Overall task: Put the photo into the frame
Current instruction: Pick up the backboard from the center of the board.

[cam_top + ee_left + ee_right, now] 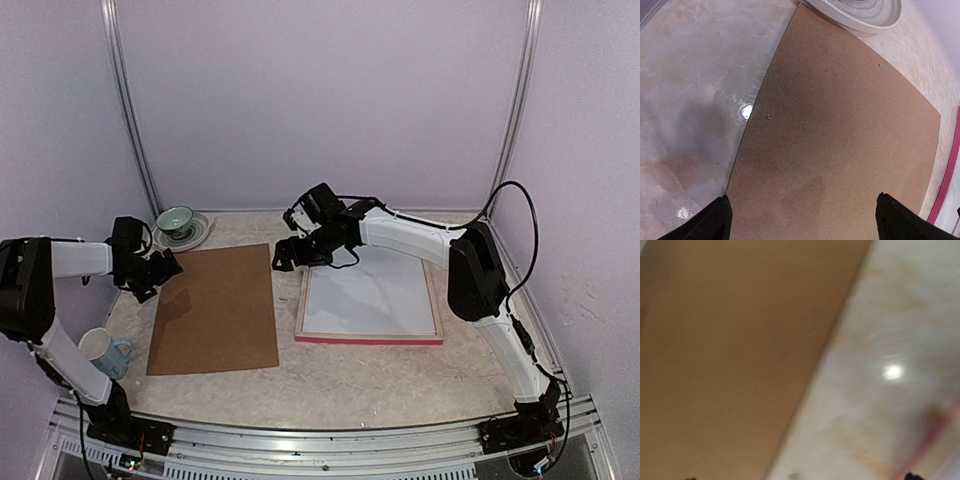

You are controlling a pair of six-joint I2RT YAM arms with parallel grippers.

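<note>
On my top view the pale marbled worktop point(330, 375) carries four things. A plain brown board point(215, 308) lies flat left of centre. Just right of it, apart by a narrow gap, the frame point(370, 341) lies flat, pale wood up, pink along its lower edge, a white sheet point(368, 298) inside. At upper left sits a plate point(203, 233) holding a green bowl point(174, 218). At lower left I see a light blue mug point(105, 350).

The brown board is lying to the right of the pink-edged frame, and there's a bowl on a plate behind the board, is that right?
Not quite. The brown board lies to the left of the frame, not the right, as the top external view shows. The bowl on its plate does sit behind the board.
</note>
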